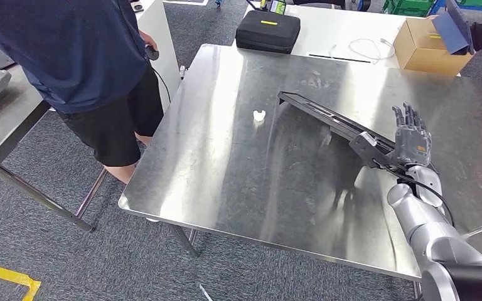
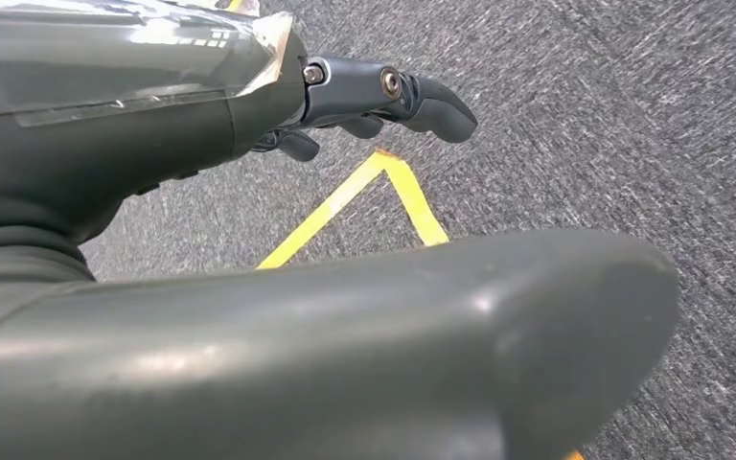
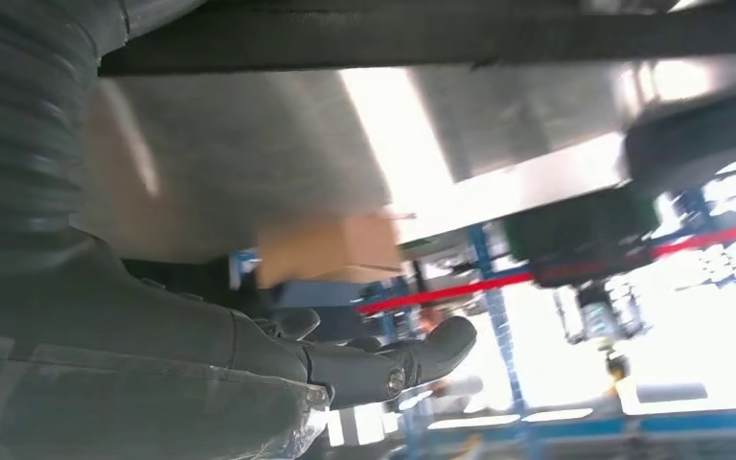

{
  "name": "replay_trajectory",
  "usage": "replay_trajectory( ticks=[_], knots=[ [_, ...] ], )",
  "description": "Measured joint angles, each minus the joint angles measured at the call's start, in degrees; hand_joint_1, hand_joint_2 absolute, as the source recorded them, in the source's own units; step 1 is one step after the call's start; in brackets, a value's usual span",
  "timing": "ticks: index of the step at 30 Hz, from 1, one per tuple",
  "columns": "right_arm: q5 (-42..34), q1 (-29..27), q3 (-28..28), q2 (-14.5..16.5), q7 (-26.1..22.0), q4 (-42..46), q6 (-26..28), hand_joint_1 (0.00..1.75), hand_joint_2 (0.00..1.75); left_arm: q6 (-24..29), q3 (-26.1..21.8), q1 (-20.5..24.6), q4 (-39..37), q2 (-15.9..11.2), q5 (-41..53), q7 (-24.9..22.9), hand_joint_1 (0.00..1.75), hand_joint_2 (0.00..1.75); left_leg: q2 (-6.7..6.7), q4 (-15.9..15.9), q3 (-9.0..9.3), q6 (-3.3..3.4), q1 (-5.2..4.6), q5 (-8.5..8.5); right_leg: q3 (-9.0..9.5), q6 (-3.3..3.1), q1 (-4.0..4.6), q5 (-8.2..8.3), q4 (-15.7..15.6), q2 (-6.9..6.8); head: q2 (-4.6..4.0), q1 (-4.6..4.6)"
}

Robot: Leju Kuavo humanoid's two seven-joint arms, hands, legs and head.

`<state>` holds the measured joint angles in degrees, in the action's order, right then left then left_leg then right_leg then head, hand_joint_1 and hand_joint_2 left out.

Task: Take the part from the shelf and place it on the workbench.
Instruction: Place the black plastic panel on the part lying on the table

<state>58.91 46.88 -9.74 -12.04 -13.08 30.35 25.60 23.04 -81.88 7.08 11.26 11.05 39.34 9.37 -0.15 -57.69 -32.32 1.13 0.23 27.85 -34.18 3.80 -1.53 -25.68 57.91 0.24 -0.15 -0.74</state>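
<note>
Placement step: long black part (image 1: 329,117) lies on the bench (image 1: 226,175) toward its right edge. Right hand (image 1: 412,139) beside it, fingers spread, holding nothing; left hand (image 2: 383,96) hangs empty over carpet. Next move: retract the right arm clear.

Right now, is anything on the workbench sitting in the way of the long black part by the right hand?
Nothing visible does. The black part lies on the workbench beside the right hand; the small white piece sits apart.

Person in navy shirt (image 1: 69,50) beside table, black case (image 1: 268,30), cardboard box (image 1: 423,47), small white bit (image 1: 259,115).
</note>
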Motion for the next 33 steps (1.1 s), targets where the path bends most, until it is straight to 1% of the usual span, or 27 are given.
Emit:
replay_trajectory(
  ticks=[3,5,13,18,20,22,24,25,27,28,30,32,33],
  knots=[
    [1.3,0.2,-3.4,-0.3,1.5,4.8,-6.7,0.00,1.75,-0.3,-0.2,0.0,0.0,0.0,-0.3,0.0,0.00,0.00,0.00,0.0,0.04,0.00,-0.01,0.00,0.05,0.00,0.00,0.00,0.0,-0.01,0.00,-0.01],
    [1.7,0.6,-5.4,-0.7,1.9,6.9,-9.9,0.00,1.75,-0.3,-0.1,0.0,0.0,-0.1,-0.3,0.0,0.00,0.00,0.00,0.0,0.05,0.00,-0.01,0.00,0.08,0.00,-0.01,0.00,0.0,-0.02,0.00,0.01],
    [2.3,3.1,-11.4,-2.1,3.2,10.4,-19.4,0.00,1.75,0.1,-0.1,0.0,0.0,-0.1,-0.2,-0.1,0.00,0.00,0.00,0.0,0.14,0.01,-0.04,0.01,0.17,0.00,-0.04,0.00,0.0,-0.01,0.00,0.00],
    [1.6,4.0,-14.6,-3.3,4.1,10.8,-23.7,0.00,1.75,0.0,-0.1,0.0,0.0,0.0,0.1,-0.2,0.00,0.00,-0.01,0.0,0.18,0.01,-0.03,0.01,0.21,0.00,-0.04,0.00,0.0,-0.02,0.00,-0.01],
    [0.6,4.0,-15.6,-3.8,4.2,11.1,-23.9,0.00,1.75,-0.2,-0.1,0.0,0.0,0.0,0.2,-0.2,0.00,0.00,-0.02,0.0,0.19,0.01,-0.03,0.01,0.23,0.00,-0.04,0.00,0.0,-0.02,0.00,0.00],
    [-2.3,3.5,-15.8,-4.2,3.8,11.9,-22.5,0.00,1.75,-0.2,-0.1,0.0,0.0,0.0,0.2,-0.2,0.00,0.00,-0.02,0.0,0.20,0.01,-0.03,0.01,0.24,0.00,-0.04,0.00,0.0,-0.02,0.00,0.01],
    [-7.5,2.3,-15.2,-4.3,2.1,13.6,-20.7,0.00,1.75,-0.2,-0.1,0.0,0.0,0.0,0.2,-0.1,0.00,0.00,-0.01,0.0,0.22,0.01,-0.03,0.02,0.25,0.00,-0.03,0.00,0.0,-0.02,0.00,0.01],
    [-11.2,1.5,-14.7,-4.2,0.7,14.7,-20.8,0.00,1.75,-0.2,-0.1,0.0,0.0,0.0,0.2,-0.1,0.00,0.00,-0.01,0.0,0.23,0.01,-0.03,0.02,0.25,0.00,-0.03,0.00,0.0,-0.02,0.00,0.01],
    [-21.8,-0.5,-13.2,-3.9,-2.9,17.1,-24.2,0.00,1.75,-0.1,-0.1,0.0,0.0,0.1,0.1,0.1,0.00,0.00,-0.01,0.0,0.25,0.01,-0.03,0.03,0.26,0.00,-0.03,-0.01,0.0,-0.02,0.00,0.01],
    [-28.4,-1.7,-12.2,-3.7,-4.7,18.4,-27.3,0.00,1.75,-0.1,-0.1,0.0,0.0,0.1,0.1,0.1,0.00,0.00,-0.01,0.0,0.25,0.01,-0.02,0.03,0.27,0.00,-0.02,-0.01,0.0,-0.02,0.00,0.00],
    [-42.9,-4.3,-10.1,-3.3,-7.5,21.2,-35.1,0.00,1.75,0.0,-0.1,-0.1,0.0,0.1,0.1,0.1,0.00,0.00,-0.04,0.0,0.25,0.01,-0.02,0.03,0.29,-0.02,-0.01,-0.04,0.0,-0.05,0.00,-0.01],
    [-57.4,-7.5,-8.6,-3.1,-9.1,24.2,-44.1,0.00,1.75,0.1,-0.1,-0.1,0.0,0.1,-0.1,0.1,0.00,0.00,-0.06,0.0,0.28,0.01,-0.02,0.04,0.34,0.04,-0.01,-0.10,0.0,-0.08,0.00,0.01],
    [-63.4,-9.4,-8.2,-3.0,-9.9,25.8,-47.6,0.00,1.75,0.3,-0.1,-0.1,-0.1,0.1,-0.2,0.1,0.00,0.00,-0.06,0.0,0.29,0.01,-0.01,0.06,0.38,0.07,0.00,-0.13,0.0,-0.08,0.00,0.00]
  ],
)
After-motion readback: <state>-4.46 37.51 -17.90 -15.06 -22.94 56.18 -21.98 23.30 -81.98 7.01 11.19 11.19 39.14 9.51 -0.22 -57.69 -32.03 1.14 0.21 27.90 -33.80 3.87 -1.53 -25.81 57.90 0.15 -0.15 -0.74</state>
